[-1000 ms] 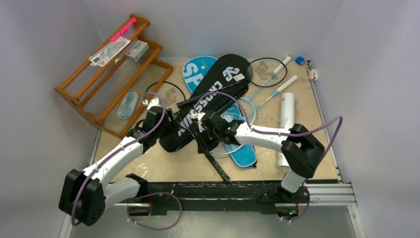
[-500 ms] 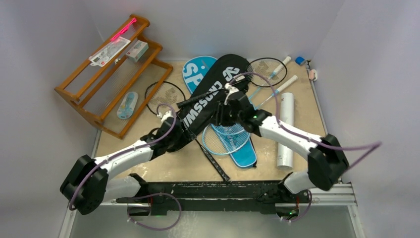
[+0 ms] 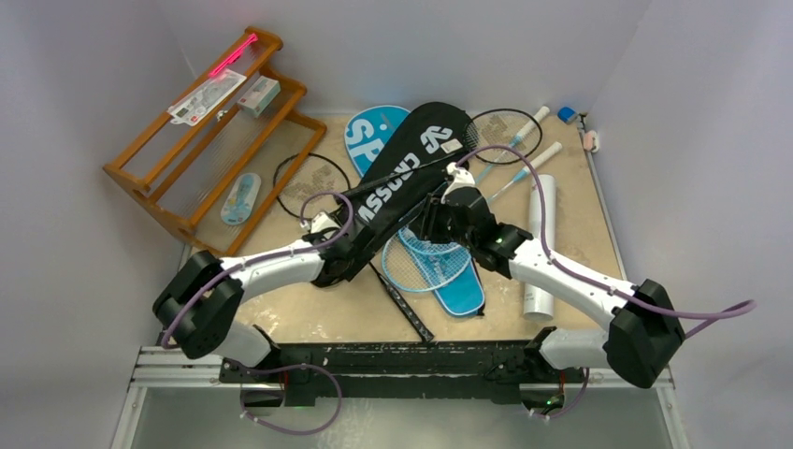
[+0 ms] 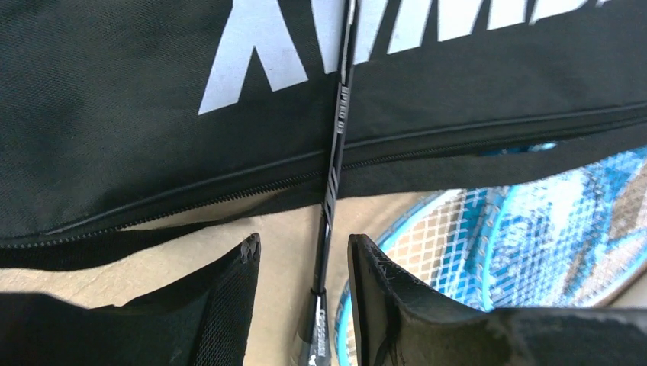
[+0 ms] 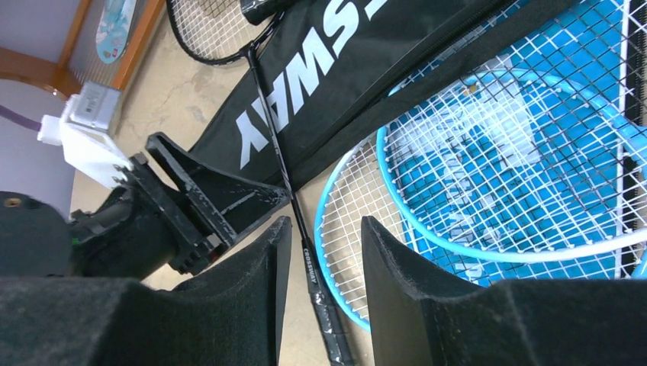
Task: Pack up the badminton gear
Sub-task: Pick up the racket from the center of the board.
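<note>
The left gripper straddles the thin shaft of the black racket (image 5: 329, 329) near the middle of the table (image 3: 309, 304). The left gripper (image 4: 301, 248) is partly open, with neither pad pressing the shaft. The right gripper (image 5: 324, 225) is partly open too, well above the table. "CROSSWAY" is printed on the shaft and, in big letters, on the black cover (image 3: 402, 173) under it. The blue cover (image 3: 369, 131) shows "SP". Light-blue rackets (image 5: 351, 229) lie just beside. A white tube (image 3: 540, 243) lies along the right edge, and a wooden rack (image 3: 187, 140) fills the far left corner.

Black cover (image 3: 411, 150) with white lettering; light-blue racket (image 3: 427, 268), white strings.
</note>
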### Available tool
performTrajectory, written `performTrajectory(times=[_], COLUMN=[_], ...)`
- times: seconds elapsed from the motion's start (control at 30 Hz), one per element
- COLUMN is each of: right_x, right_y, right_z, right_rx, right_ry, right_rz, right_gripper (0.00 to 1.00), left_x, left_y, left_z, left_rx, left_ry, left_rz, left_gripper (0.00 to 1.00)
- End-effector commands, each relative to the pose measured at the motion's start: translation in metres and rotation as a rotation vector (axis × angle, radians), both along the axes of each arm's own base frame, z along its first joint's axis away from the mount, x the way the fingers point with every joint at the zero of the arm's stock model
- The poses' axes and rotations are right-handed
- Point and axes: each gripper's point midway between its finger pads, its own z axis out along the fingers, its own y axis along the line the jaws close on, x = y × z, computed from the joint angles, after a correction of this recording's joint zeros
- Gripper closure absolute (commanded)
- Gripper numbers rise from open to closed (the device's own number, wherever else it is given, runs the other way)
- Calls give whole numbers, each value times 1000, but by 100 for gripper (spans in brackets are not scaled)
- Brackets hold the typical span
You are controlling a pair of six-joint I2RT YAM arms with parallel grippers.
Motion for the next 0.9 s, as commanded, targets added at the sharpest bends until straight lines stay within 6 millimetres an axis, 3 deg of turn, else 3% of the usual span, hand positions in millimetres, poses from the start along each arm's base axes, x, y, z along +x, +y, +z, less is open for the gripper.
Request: performTrajectory(times=[0.0, 0.17, 0.27, 0.37, 0.57, 0.73, 0.87], right_x=[8, 7, 7, 7, 11, 21, 39], right_y=[-6, -11, -12, -12, -3, 4, 15], right_z=[16, 15, 15, 15, 13, 7, 5], right_rx=[5, -5, -4, -5, -16, -21, -4], right_ry=[-64, -73, -74, -78, -67, -22, 11], right_rz=[-39, -52, -56, -52, -23, -36, -66], right_gripper=[59, 59, 60, 60, 60, 59, 56], left_x=[14, 20, 24, 26, 12, -11, -19], left_y=[-7, -22, -24, -22, -1, 31, 65], left_z=[-2, -12, -13, -6, 35, 66, 76], left_rx=[1, 4, 35, 72, 177, 232, 245], left_ry=[-4, 36, 30, 13, -67, -109, -116], left_rz=[55, 24, -10, -73, -283, -446, -510], left_gripper=[57, 58, 67, 100, 100, 100, 100])
